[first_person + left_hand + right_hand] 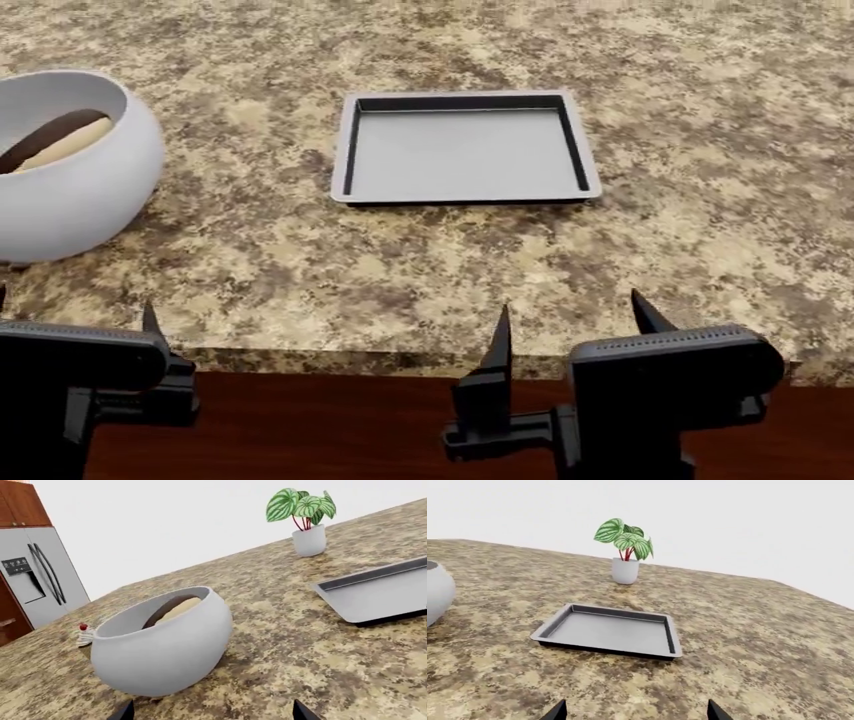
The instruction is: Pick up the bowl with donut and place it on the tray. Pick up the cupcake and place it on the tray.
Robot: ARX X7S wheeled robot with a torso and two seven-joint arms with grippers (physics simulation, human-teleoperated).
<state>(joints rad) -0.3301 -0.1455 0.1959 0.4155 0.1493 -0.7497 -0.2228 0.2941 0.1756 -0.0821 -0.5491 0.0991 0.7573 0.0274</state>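
Observation:
The large white bowl (80, 195) sits at the left of the granite counter, with the chocolate-iced donut (51, 142) leaning inside it. In the left wrist view the bowl (160, 647) is just ahead of my open, empty left gripper (213, 714), with the donut (175, 610) inside and the cupcake (83, 635) partly hidden behind it. The grey tray (461, 150) lies empty mid-counter and also shows in both wrist views (380, 592) (610, 632). My left gripper (74, 312) and open, empty right gripper (571, 312) (637, 712) hover at the counter's front edge.
A potted plant (625, 555) (307, 525) stands at the back of the counter beyond the tray. A steel fridge (40, 575) stands past the counter's far end. The counter's front edge (400, 355) runs just under both grippers.

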